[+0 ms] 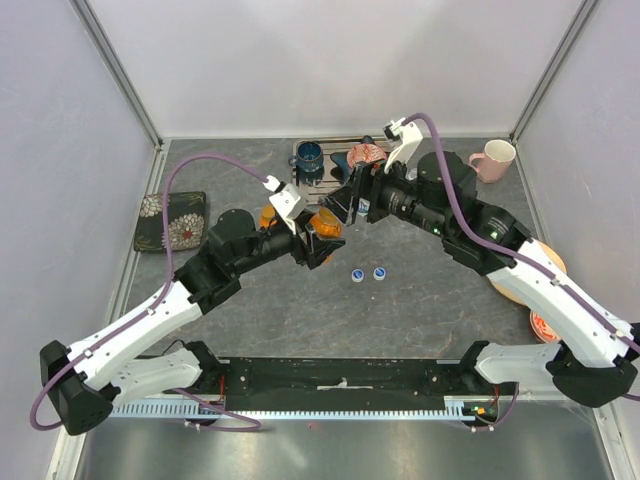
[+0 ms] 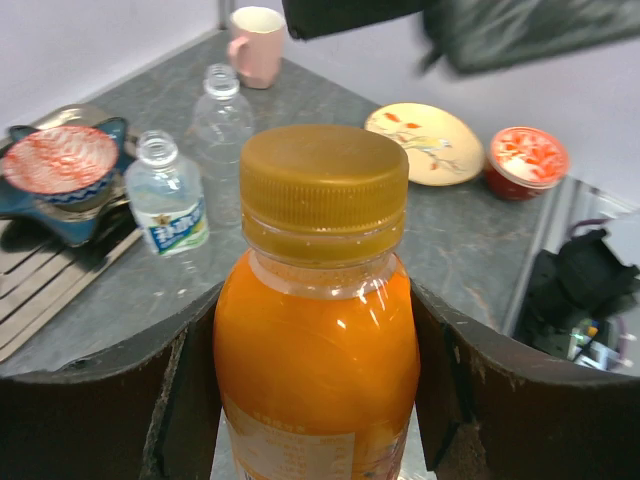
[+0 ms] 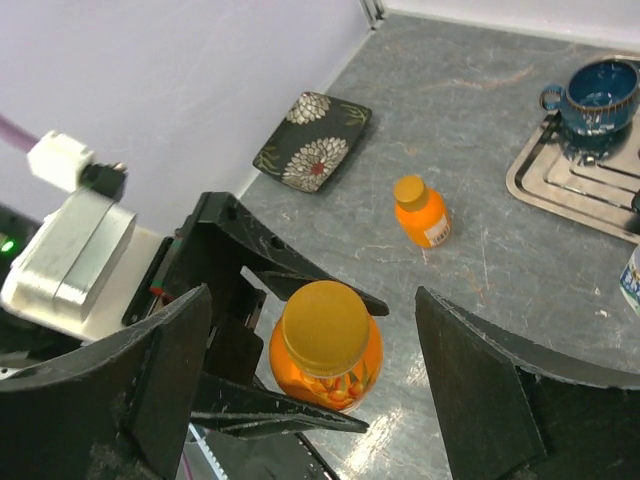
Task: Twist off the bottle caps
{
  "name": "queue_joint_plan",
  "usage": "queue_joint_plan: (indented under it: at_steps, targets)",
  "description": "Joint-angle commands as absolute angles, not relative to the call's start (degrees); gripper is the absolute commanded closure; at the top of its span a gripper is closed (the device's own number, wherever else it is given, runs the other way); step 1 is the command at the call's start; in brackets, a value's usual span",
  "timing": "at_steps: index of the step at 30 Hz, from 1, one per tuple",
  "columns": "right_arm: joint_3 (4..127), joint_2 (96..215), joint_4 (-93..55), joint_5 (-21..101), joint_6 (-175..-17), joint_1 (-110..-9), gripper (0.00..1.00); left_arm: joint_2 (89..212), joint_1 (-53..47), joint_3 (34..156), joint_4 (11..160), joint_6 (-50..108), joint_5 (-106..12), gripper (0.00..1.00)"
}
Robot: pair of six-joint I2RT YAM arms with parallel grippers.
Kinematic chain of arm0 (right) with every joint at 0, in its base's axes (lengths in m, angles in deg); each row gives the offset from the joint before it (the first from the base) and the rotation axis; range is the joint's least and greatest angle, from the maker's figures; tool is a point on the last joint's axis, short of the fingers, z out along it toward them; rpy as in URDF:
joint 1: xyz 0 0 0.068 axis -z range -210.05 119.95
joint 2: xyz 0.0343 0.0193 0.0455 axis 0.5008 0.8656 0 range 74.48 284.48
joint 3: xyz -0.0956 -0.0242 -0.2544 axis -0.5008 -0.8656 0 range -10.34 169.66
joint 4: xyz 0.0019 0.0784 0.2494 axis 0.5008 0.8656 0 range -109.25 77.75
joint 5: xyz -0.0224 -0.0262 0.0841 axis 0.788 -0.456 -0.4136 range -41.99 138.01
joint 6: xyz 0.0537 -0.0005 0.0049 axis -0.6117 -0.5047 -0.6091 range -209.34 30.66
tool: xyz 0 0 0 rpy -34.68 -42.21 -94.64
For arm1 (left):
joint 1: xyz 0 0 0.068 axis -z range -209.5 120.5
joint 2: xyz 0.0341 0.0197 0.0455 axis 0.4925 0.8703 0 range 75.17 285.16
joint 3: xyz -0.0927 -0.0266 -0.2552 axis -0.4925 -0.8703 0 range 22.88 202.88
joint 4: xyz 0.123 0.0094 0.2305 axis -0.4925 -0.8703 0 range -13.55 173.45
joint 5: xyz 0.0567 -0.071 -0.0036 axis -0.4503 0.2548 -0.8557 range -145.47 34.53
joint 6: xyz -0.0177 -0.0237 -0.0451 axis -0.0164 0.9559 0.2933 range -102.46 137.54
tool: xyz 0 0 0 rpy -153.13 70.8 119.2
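Observation:
My left gripper (image 2: 315, 300) is shut on the body of an orange-liquid bottle (image 2: 315, 360), held upright above the table with its orange cap (image 2: 322, 180) on. My right gripper (image 3: 313, 300) hovers over that cap (image 3: 322, 325), open, one finger on each side and neither touching it. In the top view the two grippers, left (image 1: 322, 235) and right (image 1: 345, 205), meet at mid-table. A second orange bottle (image 3: 420, 212) stands capped behind. Two clear bottles, one labelled (image 2: 168, 200) and one plain (image 2: 222, 110), stand without caps. Two blue caps (image 1: 357, 274) (image 1: 379, 272) lie on the table.
A blue mug (image 3: 597, 95) sits on a metal tray (image 3: 560, 180) at the back. A pink mug (image 1: 493, 160) stands back right. A red bowl on a blue star plate (image 2: 60, 160), a dark floral plate (image 1: 172, 220), a yellow plate (image 2: 425, 143) and a red bowl (image 2: 527, 160) ring the work area.

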State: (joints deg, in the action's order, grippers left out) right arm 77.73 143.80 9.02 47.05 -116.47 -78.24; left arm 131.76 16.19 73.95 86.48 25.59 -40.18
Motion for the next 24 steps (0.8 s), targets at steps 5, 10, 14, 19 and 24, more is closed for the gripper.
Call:
queue_joint_plan:
  at_steps: [5, 10, 14, 19, 24]
  targets:
    - [78.9, 146.8, 9.2, 49.8, -118.2, -78.8, 0.12, 132.6, 20.6, 76.3, 86.9, 18.0, -53.6, 0.97]
    - [77.6, 147.4, 9.0, 49.7, -118.5, -78.9, 0.19, 132.6, 21.2, 76.2, 86.8, 17.9, -54.4, 0.97]
    - [77.2, 147.8, 9.2, 49.1, -118.7, -79.2, 0.24, 132.4, 21.3, 76.1, 86.8, 17.9, -55.0, 0.97]
    - [76.8, 148.1, 9.5, 49.0, -118.4, -79.3, 0.28, 132.4, 21.3, 76.0, 87.0, 18.0, -55.3, 0.97]
    - [76.5, 148.5, 9.6, 48.7, -118.1, -79.3, 0.35, 132.3, 21.4, 76.0, 87.2, 17.9, -55.2, 0.97]
